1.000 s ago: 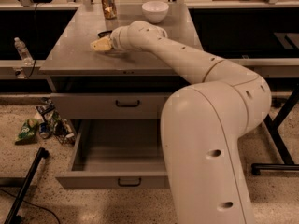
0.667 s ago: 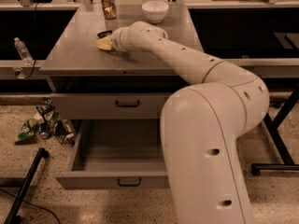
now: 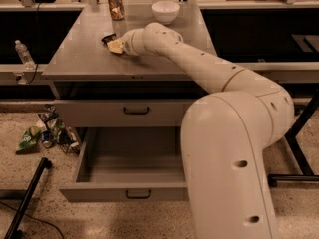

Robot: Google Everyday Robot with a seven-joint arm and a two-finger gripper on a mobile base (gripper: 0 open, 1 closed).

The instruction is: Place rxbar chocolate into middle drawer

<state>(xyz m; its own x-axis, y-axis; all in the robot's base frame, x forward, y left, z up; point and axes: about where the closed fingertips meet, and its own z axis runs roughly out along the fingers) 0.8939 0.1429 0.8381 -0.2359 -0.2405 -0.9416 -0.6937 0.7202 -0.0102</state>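
Grasp stage. The gripper is low on the cabinet top, just in front of the orange drink can. It noses against the rxbar chocolate, which lies flat between can and gripper. Clamped or not? Can't tell. The middle drawer, well below the can, stands pulled out. Next, I'd say: secure the bar, lift, swing down over the drawer. Since a second ago, the gripper has edged right.

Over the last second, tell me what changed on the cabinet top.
The end effector edged slightly right across the cabinet top and is now beside the rxbar chocolate; whether it holds the bar cannot be told. The bar, orange can, white bowl, open middle drawer and shut upper drawer stayed put.
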